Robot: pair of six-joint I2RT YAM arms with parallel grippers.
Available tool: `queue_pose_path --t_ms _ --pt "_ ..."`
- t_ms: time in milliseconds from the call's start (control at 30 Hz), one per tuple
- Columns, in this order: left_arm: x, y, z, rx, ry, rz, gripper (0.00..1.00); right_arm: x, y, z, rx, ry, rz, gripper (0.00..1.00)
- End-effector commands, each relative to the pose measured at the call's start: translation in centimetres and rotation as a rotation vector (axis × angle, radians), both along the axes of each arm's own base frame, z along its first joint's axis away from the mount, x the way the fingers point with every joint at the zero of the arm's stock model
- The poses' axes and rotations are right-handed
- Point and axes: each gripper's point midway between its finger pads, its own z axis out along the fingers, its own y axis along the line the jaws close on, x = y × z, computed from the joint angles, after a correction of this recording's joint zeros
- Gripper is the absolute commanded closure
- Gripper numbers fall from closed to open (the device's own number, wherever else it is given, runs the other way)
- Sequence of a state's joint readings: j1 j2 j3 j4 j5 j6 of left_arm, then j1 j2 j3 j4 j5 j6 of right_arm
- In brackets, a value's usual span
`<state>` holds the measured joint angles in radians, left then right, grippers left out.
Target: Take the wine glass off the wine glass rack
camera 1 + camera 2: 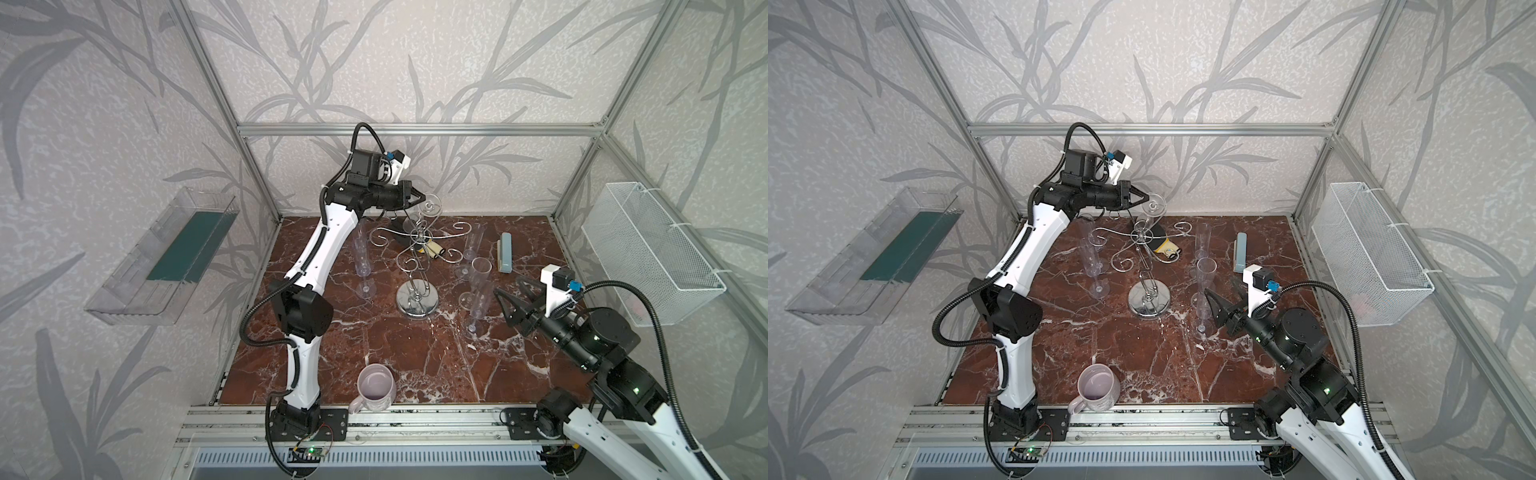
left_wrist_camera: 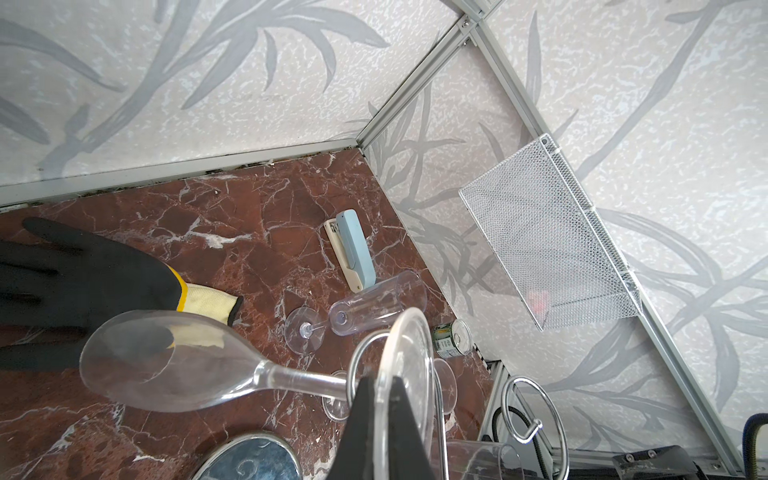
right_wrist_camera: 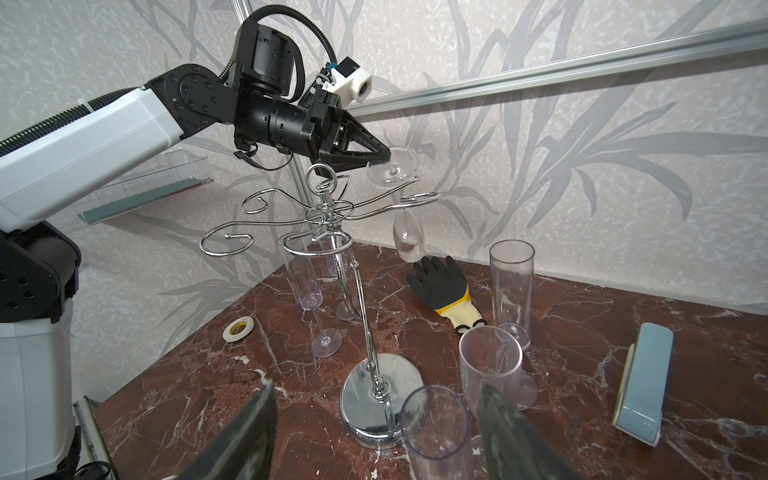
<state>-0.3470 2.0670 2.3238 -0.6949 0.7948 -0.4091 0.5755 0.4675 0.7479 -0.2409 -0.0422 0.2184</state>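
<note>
1. My left gripper (image 3: 386,156) is pinched shut on the rim of the wine glass (image 3: 409,240) foot. I hold it there because the foot is the only part above the wire. The stem runs down through the arm and the bowl hangs underneath.
2. The glass hangs upside down on the far side of the wine glass rack (image 1: 417,301), which stands mid-table. Its bowl dangles over a black glove (image 3: 440,282) lying on the far part of the marble.
3. I come in from the left, level with the top of the rack, so my fingers pass over the curled arms, not through them. In the left wrist view the foot sits edge-on between my fingers, tilted. It's a thin grip on slick clear material, and I judge it could slip.
4. My right gripper (image 1: 507,285) is spread wide and holds nothing. It sits high at the near right, just beside the clear flutes (image 1: 481,272). I think that keeps it out of my left arm's way, yet close enough to steady the chrome base.
5. The glass is gripped but not yet freed. I reckon the stem must slide out along the arm to its open end, since a straight lift would snag the bowl on the wire. The rack looks light, and flutes stand on both sides, so a tug could topple something.
</note>
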Motion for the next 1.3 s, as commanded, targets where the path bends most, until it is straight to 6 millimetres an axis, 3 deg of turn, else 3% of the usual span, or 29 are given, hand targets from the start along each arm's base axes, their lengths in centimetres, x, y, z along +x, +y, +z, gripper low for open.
queue_pose_path --t_ms 0,600,1000,1267 --pt "-1.5 0.5 5.6 -0.058 -0.118 0.009 1.0 0.0 -0.2 -0.4 0.009 0.011 -0.01 0.26" --pt "-1.9 0.7 8.1 -0.115 -0.135 0.036 1.0 -0.3 -0.4 -0.2 0.019 0.005 -0.01 0.26" --pt "-2.1 0.0 8.0 -0.156 -0.095 0.001 1.0 -0.3 -0.4 -0.4 0.017 0.01 -0.008 0.26" --pt "-3.3 -0.5 8.2 -0.209 -0.064 -0.064 1.0 -0.2 -0.3 -0.6 0.015 0.012 -0.01 0.26"
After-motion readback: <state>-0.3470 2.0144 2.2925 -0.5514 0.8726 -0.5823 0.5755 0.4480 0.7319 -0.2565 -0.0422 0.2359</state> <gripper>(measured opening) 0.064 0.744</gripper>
